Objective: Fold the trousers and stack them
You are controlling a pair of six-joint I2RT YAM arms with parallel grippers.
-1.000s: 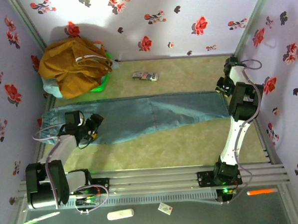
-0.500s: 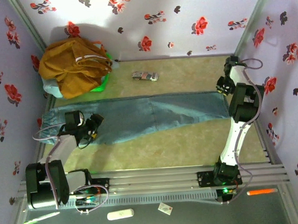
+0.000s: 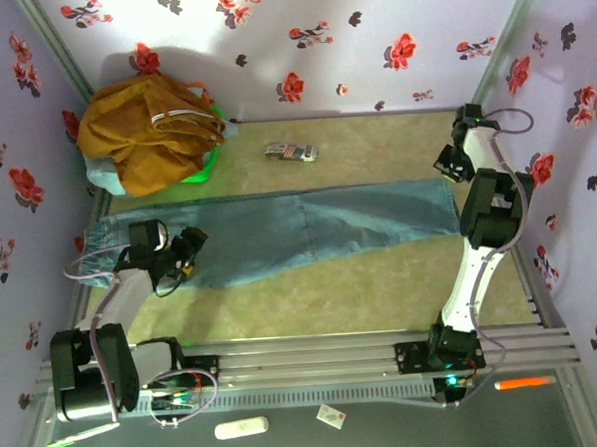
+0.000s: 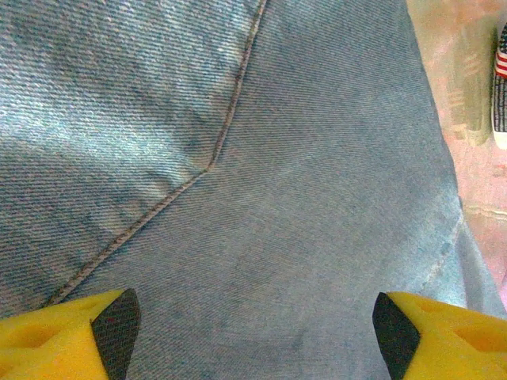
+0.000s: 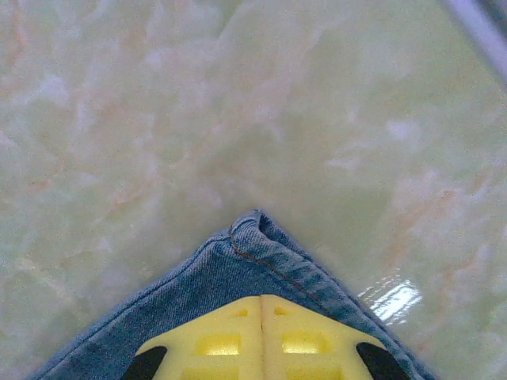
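well, the pale green marbled tabletop (image 3: 362, 280) takes up most of the top view. the trousers (image 3: 279, 230) lie flat across its middle, stretched from 9 o'clock to 3 o'clock, with the wider waist end at 9 o'clock and the leg hems at 3 o'clock. the light blue denim is fairly smooth, and its near edge slants upward toward the hems.

at about 10 o'clock, in the far corner, a mustard-yellow garment (image 3: 148, 131) with white stripes sits heaped, and a pale teal cloth (image 3: 104, 177) pokes out beneath it at its 7 o'clock side. the heap is just beyond the far edge of the trousers; i cannot tell whether they touch.

the right hand (image 3: 448, 166) sits at the 3 o'clock end of the trousers. in the right wrist view its yellow fingers (image 5: 222, 340) are pressed together above the hem corner, which juts out toward 12 o'clock over bare tabletop, but it is not pinching the denim.

the left hand (image 3: 192, 251) is over the waist end near 9 o'clock. in the left wrist view its two yellow fingers (image 4: 71, 336) stand wide apart at 7 and 5 o'clock, with denim and a curved seam between them and nothing gripped.

a small packet (image 3: 291, 152) with a flag print lies at 12 o'clock of the trousers, apart from them.
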